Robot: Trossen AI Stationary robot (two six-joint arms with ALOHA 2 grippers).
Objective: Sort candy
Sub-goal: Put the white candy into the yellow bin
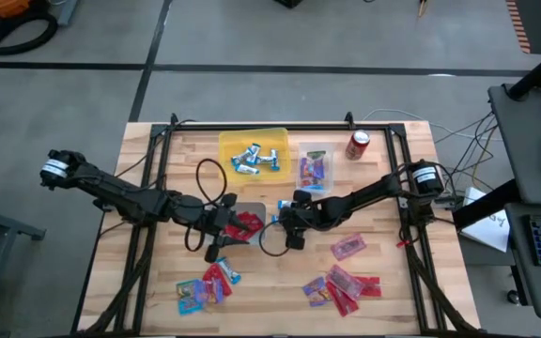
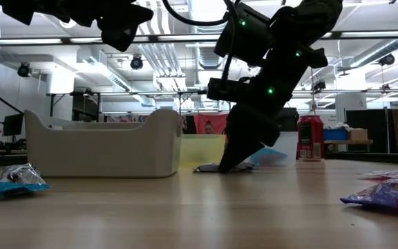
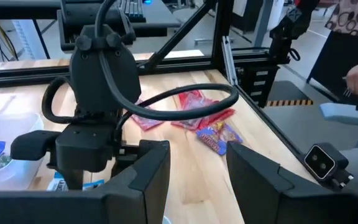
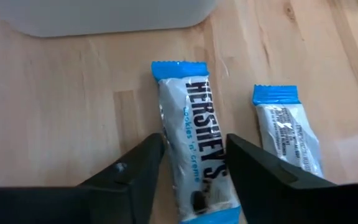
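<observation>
My right gripper point(image 4: 191, 165) is open and low over the table, next to the white bin point(image 1: 249, 223). Its fingers stand on either side of a blue-and-silver mini bar point(image 4: 194, 149) that lies flat on the wood. A second bar point(image 4: 288, 134) lies beside it. In the low view the right gripper's point(image 2: 230, 162) fingertips reach down to the table top. My left gripper point(image 3: 197, 168) is open and empty, above the white bin point(image 2: 102, 149), which holds red packets point(image 1: 244, 225).
A yellow bin point(image 1: 228, 143) holds blue-and-silver bars and a clear bin point(image 1: 315, 150) holds pink and purple packets. A red soda can point(image 1: 358, 144) stands at the far right. Loose candy lies near left point(image 1: 205, 286) and near right point(image 1: 341, 286), with one packet point(image 1: 347, 247) apart.
</observation>
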